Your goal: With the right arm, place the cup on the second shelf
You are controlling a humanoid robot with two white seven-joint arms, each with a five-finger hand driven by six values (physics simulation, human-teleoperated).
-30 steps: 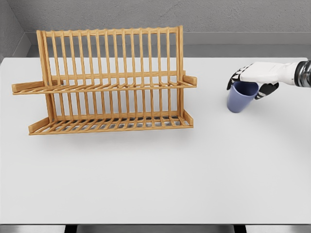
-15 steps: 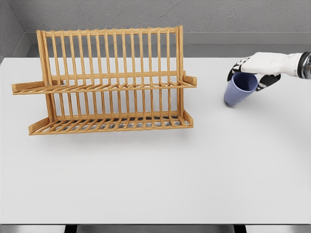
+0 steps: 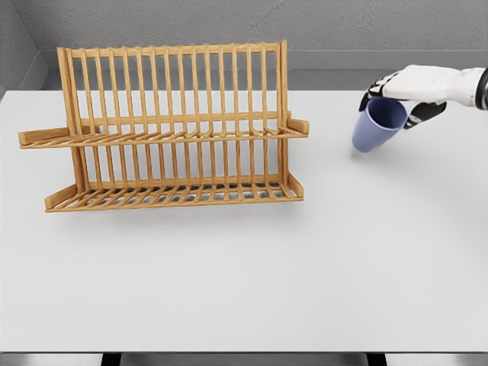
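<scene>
Right hand [image 3: 415, 85] has its fingers clamped over the rim of the blue plastic cup [image 3: 377, 125], tilted above the white table [image 3: 320, 259], well right of the slatted wooden dish rack [image 3: 164, 126]. That rim-only grip looks slippable mid-carry.

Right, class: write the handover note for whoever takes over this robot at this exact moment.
Right hand: shut on the blue cup at its rim, cup tilted and apparently lifted off the white table, right of the wooden rack.
Left hand: not in view.
Done: cup grasped and picked up.
Left: carry it left to the rack's upper shelf, which holds nothing, set it down, release.
</scene>
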